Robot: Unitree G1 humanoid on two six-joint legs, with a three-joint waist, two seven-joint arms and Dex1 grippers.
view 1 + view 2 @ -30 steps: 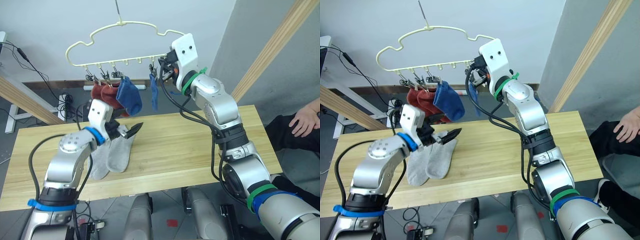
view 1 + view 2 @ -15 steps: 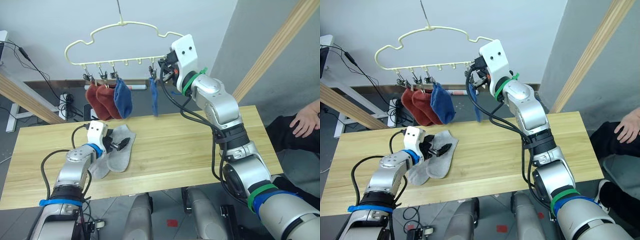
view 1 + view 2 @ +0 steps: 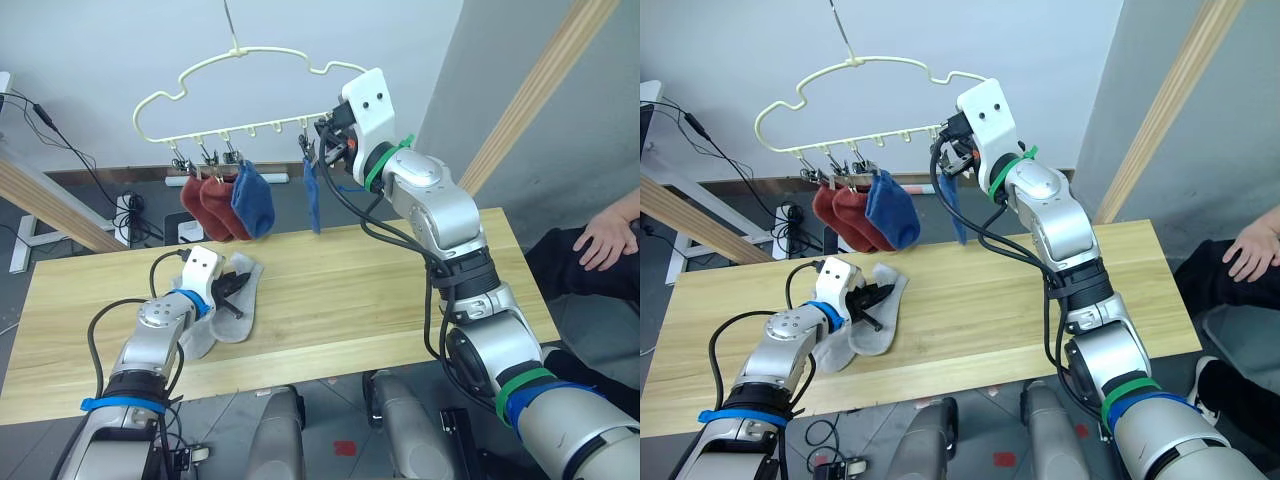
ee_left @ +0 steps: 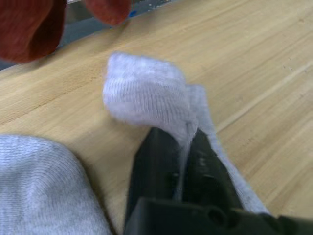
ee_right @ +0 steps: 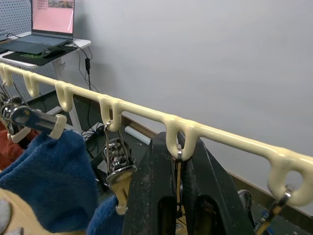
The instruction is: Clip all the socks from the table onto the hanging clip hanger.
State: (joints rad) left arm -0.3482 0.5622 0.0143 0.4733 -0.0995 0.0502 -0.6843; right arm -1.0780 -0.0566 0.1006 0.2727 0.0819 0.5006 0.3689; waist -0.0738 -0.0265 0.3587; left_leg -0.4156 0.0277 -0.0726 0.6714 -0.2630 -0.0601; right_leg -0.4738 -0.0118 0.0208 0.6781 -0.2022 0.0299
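The left gripper (image 4: 182, 147) is clenched on the cuff edge of a light grey sock (image 4: 146, 95) lying on the table (image 3: 400, 290), and the bite looks thin: only a fold of fabric sits between the black fingers. If the arm lifts fast, that fold may slide out and the sock drop back, or fall past the near edge. The second grey sock (image 3: 200, 335) lies touching the first, so friction between them may drag it along or shift it toward the edge.

The right gripper (image 5: 177, 164) is closed on a clip hanging from a loop on the bar of the clip hanger (image 3: 250, 75), apparently steadying it. The hanger hangs from one thin hook, so a push or pull from this arm may set it swinging, twist it, or shake loose the socks already clipped. Bringing the grey sock up under the hanging ones risks knocking them too.

The count: two rust red socks (image 3: 205, 200) clipped side by side, two blue ones, the wide blue sock (image 3: 253, 197) and the narrow blue sock (image 3: 312, 200) just beside the right gripper, and two grey on the table. Four hang, two remain
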